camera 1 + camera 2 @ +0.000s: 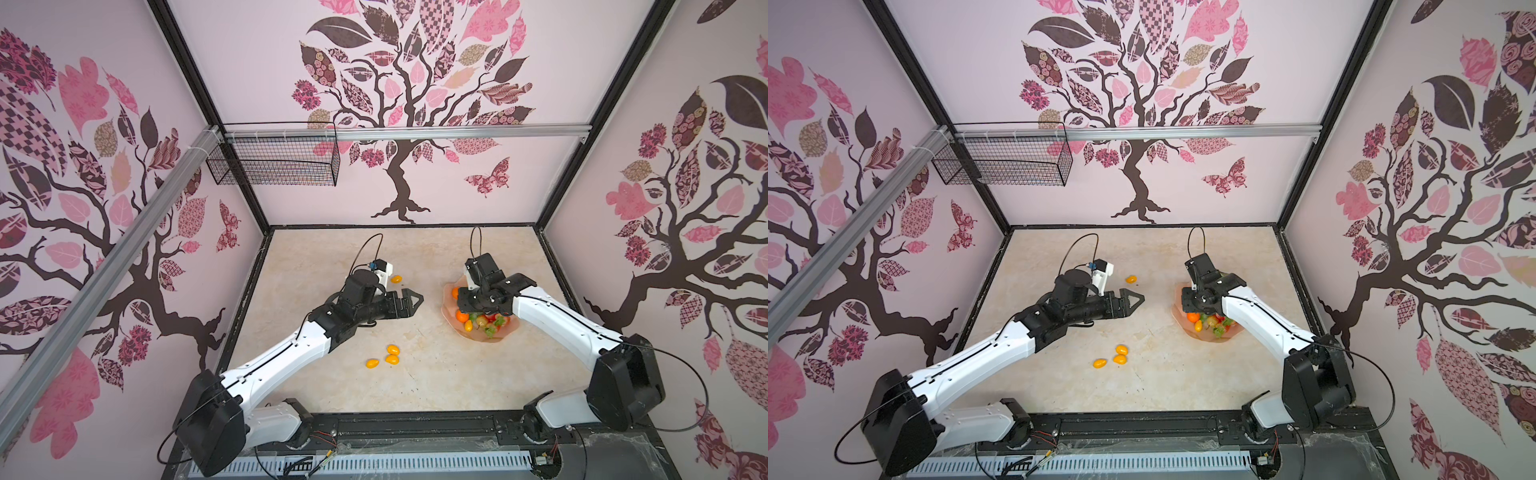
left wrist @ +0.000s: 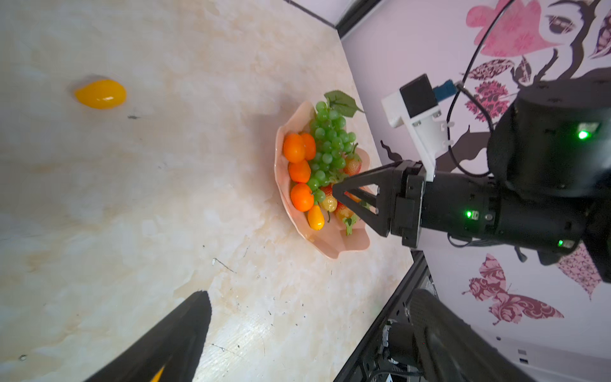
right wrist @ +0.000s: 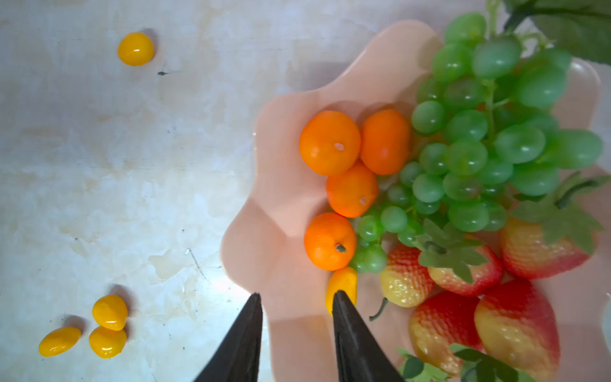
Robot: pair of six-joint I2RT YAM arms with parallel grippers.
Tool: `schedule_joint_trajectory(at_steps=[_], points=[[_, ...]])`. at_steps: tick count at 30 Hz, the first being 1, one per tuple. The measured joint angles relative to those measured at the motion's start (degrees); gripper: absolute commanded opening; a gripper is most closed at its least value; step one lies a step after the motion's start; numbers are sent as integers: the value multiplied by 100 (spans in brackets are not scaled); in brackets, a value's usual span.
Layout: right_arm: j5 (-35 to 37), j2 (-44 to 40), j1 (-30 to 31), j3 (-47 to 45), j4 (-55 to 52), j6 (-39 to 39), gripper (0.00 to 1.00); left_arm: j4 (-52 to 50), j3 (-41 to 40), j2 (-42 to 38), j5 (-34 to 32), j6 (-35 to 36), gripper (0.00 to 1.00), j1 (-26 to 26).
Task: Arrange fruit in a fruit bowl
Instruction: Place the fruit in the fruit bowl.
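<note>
The peach-pink fruit bowl (image 1: 449,309) (image 3: 274,205) sits at the right of the table. It holds a green grape bunch (image 3: 479,139), several tangerines (image 3: 330,142), strawberries (image 3: 515,324) and one yellow oval (image 3: 344,284). My right gripper (image 3: 296,294) hovers open over the bowl's left rim with nothing between its fingers; one fingertip is beside that oval. Three yellow ovals (image 1: 390,355) lie together on the table, and a fourth oval (image 1: 396,279) lies farther back. My left gripper (image 1: 417,297) (image 2: 310,297) hangs open and empty above mid-table, left of the bowl.
A black wire mesh basket (image 1: 274,160) hangs on the rail at the back left wall. Patterned walls close in the marble tabletop (image 1: 436,374) on three sides. The arm bases stand along its front edge.
</note>
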Motion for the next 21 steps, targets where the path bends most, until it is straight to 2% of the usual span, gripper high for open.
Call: schedule_joint_trajectory(at_steps=[6,14,21], points=[[-55,531,485,695,197,-11,41,-144,-326,-470,7,-9,98,501],[-289,1576,621,1478,455,387,44,-280,-682,-944,212,-48,98,1279],[-372,2483,682,2284,542,876,44,-304,-848,-1019,540,-111,98,1945]])
